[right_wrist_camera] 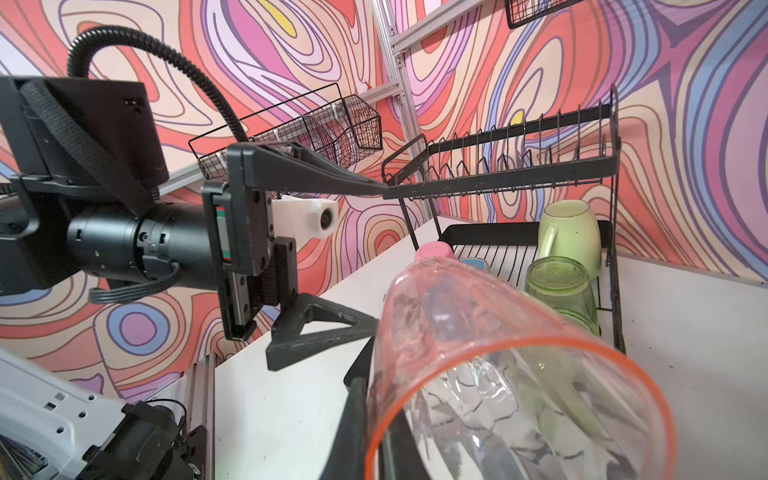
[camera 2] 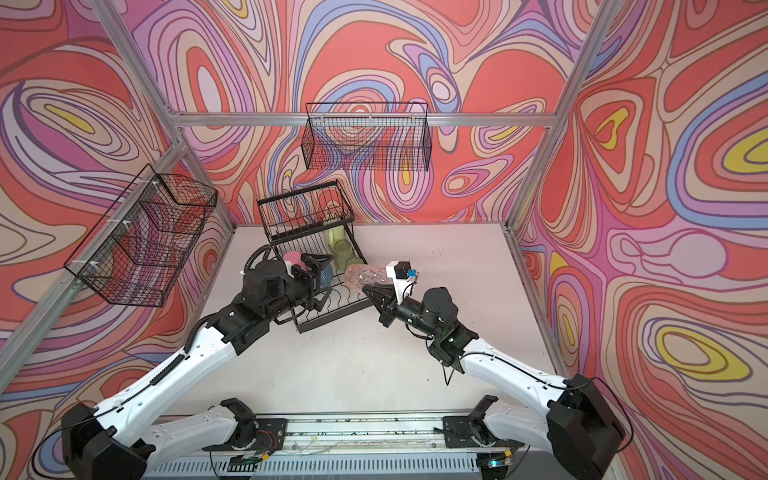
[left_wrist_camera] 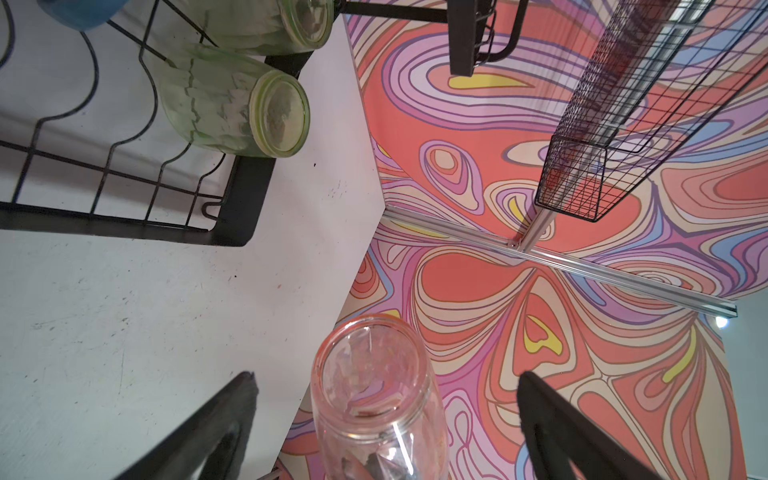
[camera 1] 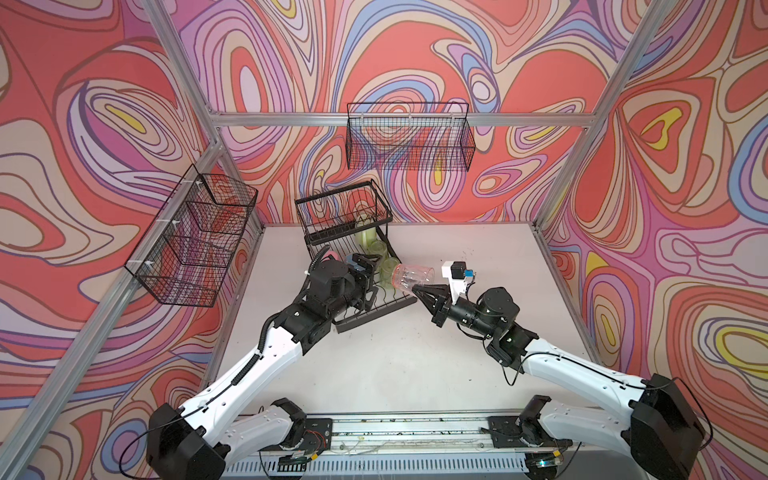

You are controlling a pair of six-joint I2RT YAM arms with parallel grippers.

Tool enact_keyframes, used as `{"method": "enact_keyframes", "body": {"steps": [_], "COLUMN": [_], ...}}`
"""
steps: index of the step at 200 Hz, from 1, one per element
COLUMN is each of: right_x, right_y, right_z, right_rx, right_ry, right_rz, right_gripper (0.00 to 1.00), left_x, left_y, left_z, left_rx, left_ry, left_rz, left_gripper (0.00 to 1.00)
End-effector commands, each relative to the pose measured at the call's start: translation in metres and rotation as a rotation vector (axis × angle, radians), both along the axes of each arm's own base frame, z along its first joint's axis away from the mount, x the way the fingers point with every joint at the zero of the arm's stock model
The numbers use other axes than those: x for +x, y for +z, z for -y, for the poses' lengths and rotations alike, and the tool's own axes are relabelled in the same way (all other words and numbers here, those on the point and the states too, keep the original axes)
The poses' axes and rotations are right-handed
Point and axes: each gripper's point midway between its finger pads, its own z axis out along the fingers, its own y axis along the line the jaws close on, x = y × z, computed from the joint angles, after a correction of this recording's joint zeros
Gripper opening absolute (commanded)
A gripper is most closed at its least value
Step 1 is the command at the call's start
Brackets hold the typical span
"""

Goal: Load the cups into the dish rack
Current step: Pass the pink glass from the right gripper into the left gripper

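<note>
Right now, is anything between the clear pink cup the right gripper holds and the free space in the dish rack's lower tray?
Yes. The open left gripper hangs over the dish rack and its front wires, its fingers still short of the clear pink tumbler's base. Two green tumblers line the tray's edge beside it.

Black dish rack [right_wrist_camera: 498, 178], clear pink tumbler [camera 1: 413, 277], swirly walls [camera 1: 415, 54].

walls [camera 1: 415, 50]: red-pink swirl print | frame [camera 1: 291, 119]: aluminium | wall baskets [camera 1: 409, 137]: black mesh | table [camera 1: 415, 353]: white
</note>
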Motion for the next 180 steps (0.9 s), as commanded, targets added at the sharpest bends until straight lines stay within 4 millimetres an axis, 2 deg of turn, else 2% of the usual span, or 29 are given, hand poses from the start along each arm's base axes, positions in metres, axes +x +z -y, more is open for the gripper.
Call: {"method": "enact_keyframes", "body": {"steps": [1, 33, 69, 144, 180], "right_x": [0.000, 0.002, 0.002, -0.003, -0.004], "right_y": [0.025, 0.023, 0.019, 0.021, 0.021], "right_z": [-0.005, -0.010, -0.012, -0.014, -0.015], "right_rx": [0.039, 0.036, 0.024, 0.028, 0.032], "right_ry": [0.012, 0.029, 0.036, 0.065, 0.076], "right_rz": [0.072, 0.071, 0.067, 0.055, 0.048], "right_gripper": [0.00, 0.00, 0.00, 0.00, 0.00], "left_x": [0.006, 0.013, 0.016, 0.023, 0.026], "left_y": [0.016, 0.012, 0.018, 0.006, 0.000], "left_z": [0.018, 0.040, 0.059, 0.069, 0.070], "left_rx": [-0.077, -0.098, -0.107, -0.116, -0.112], "left_ry": [-0.029, -0.068, -0.098, -0.095, -0.091], "left_rz": [0.032, 0.020, 0.039, 0.029, 0.025], "left_gripper": [1.00, 1.00, 1.00, 0.91, 0.83]}}
